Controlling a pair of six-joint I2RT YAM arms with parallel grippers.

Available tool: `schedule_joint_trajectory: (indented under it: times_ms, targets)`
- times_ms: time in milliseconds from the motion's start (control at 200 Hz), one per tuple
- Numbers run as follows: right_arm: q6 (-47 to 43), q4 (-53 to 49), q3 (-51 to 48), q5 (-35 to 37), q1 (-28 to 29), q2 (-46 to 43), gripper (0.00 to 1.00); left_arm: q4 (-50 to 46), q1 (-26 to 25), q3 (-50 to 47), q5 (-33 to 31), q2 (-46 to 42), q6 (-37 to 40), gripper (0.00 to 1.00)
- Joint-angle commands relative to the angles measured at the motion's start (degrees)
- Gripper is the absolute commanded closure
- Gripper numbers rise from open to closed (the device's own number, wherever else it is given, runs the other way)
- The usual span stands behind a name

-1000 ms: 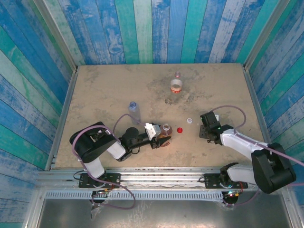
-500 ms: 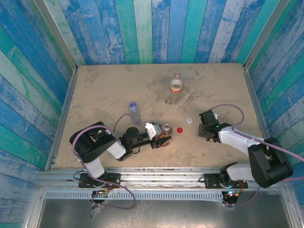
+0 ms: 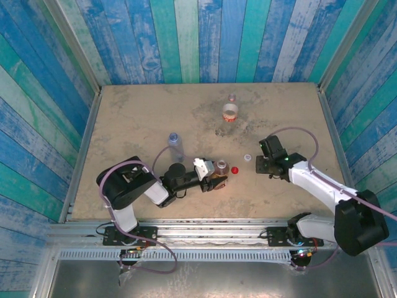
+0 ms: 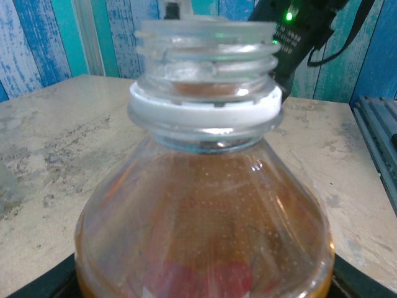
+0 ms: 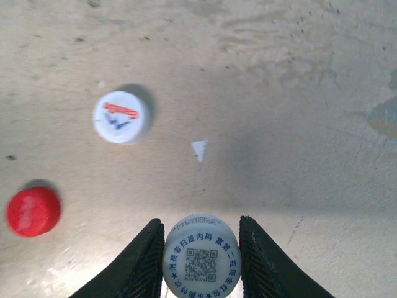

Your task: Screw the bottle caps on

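My left gripper [image 3: 211, 179] is shut on the amber bottle [image 3: 219, 171], holding it upright near the table's front. Close up, that bottle [image 4: 205, 211] has an open threaded neck [image 4: 205, 59] with a white ring below it. My right gripper [image 5: 201, 248] is shut on a pale bluish-white cap [image 5: 201, 257] printed with a QR code, held a little above the table. Right gripper [image 3: 262, 166] hangs right of the bottle. Loose on the table lie a white cap [image 5: 121, 117] [image 3: 247, 158] and a red cap [image 5: 33, 211] [image 3: 234, 169].
A clear bluish bottle [image 3: 175, 146] stands left of the amber one. A bottle with a red-white label [image 3: 231, 111] stands farther back at the centre. Painted plank walls [image 3: 56, 112] close in the table on three sides.
My right gripper closed on the pale cap and moved up and back with it, toward the loose caps. The left gripper shifted slightly right with the amber bottle.
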Motion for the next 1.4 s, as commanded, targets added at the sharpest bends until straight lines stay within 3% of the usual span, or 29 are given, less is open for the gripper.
schedule_joint_trajectory:
  times_ms: [0, 291, 711, 942, 1398]
  targets:
    - [-2.45, -8.40, 4.62, -1.49, 2.09, -2.14, 0.65, 1.03, -0.03, 1.19, 1.51, 3.09, 1.12, 0.37]
    - [-5.00, -19.34, 18.69, -2.35, 10.31, -2.22, 0.65, 5.65, -0.03, 2.94, 3.11, 8.64, -1.15, 0.37]
    - [-5.63, -25.88, 34.88, -2.19, 23.87, 3.62, 0.65, 0.45, -0.03, 4.93, 2.28, 8.07, -0.49, 0.37]
    - [-5.97, -26.04, 35.03, -2.53, 26.57, 6.85, 0.65, -0.11, -0.03, 5.56, 1.69, 8.37, 0.03, 0.37]
    - [-5.03, -23.98, 32.00, 1.73, 26.63, 8.91, 0.66, 0.41, -0.03, 5.21, 2.39, 8.60, 0.30, 0.37]
